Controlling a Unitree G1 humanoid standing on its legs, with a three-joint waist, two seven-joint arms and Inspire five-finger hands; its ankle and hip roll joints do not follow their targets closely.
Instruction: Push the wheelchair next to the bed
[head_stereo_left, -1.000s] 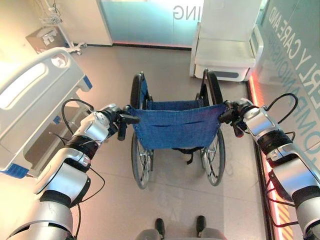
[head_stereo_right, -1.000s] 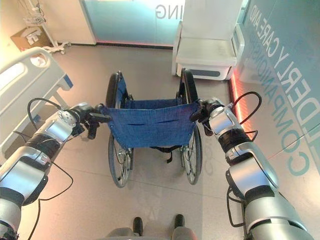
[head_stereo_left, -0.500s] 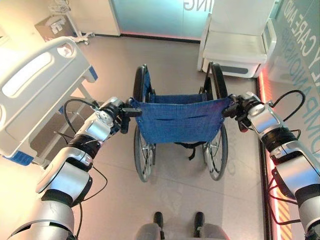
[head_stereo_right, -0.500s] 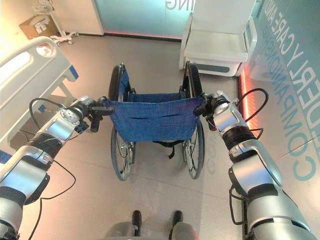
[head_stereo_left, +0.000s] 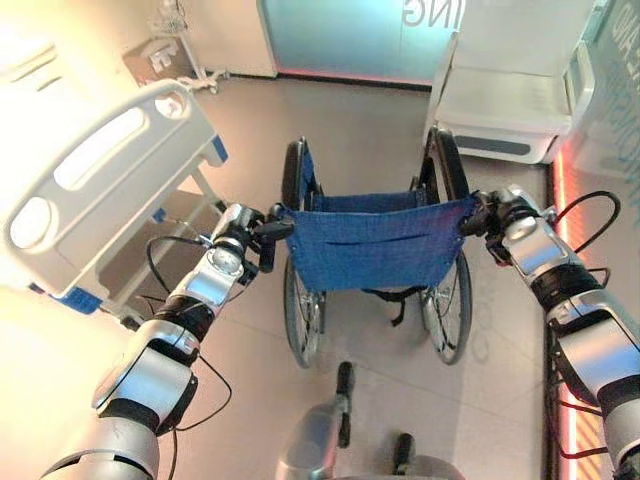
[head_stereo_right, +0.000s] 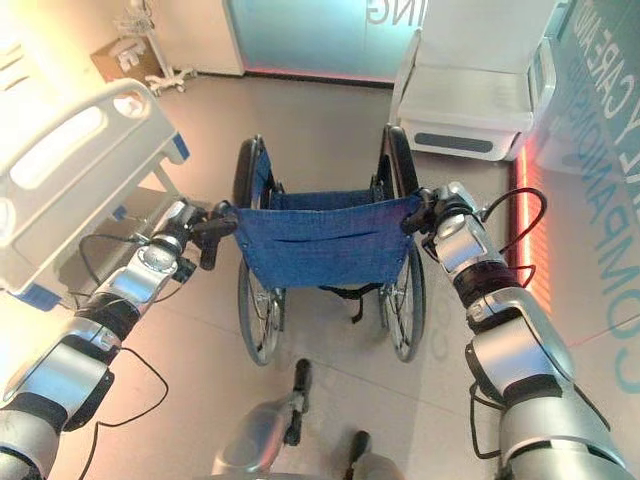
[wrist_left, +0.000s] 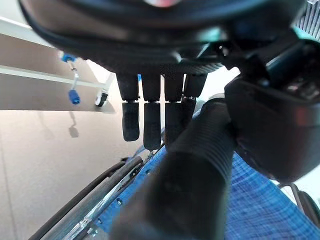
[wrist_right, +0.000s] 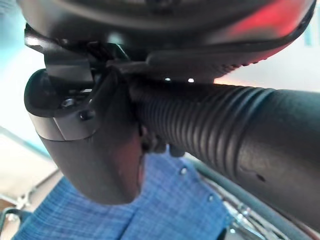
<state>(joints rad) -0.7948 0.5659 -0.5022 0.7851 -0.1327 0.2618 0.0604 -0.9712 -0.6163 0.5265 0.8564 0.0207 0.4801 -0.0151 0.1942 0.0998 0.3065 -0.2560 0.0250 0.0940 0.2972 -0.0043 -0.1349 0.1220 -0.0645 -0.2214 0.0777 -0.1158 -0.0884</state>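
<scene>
Gripping both push handles from behind, I have the wheelchair (head_stereo_left: 375, 255) squarely in front of me; my left hand (head_stereo_left: 247, 236) is wrapped round the left handle (wrist_left: 200, 165), the thumb on one side of the ribbed grip and the fingers (wrist_left: 150, 125) hanging down the other; my right hand (head_stereo_left: 492, 222) is clamped on the right handle (wrist_right: 220, 140), thumb curled under the ribbing. I hold both handles, I judge, because a chair on free wheels veers if pushed from one side alone; two grips let me steer as well as shove.

The wheelchair stands on the open floor with its blue cloth backrest (head_stereo_right: 325, 242) facing me and its big wheels (head_stereo_left: 300, 320) straight; the bed (head_stereo_left: 95, 195) lies off to my left, its white footboard angled toward the chair, near but with bare floor between them; so the chair is not yet beside the bed, and I reckon the job is partway done, with a leftward curve needed.

A white armchair (head_stereo_left: 510, 95) sits ahead on the right against the wall, well apart from the wheelchair; a stand on wheels (head_stereo_right: 150, 45) is in the far left corner.

As for holding things: the wheelchair seat looks unoccupied from here, though the backrest hides most of it.
</scene>
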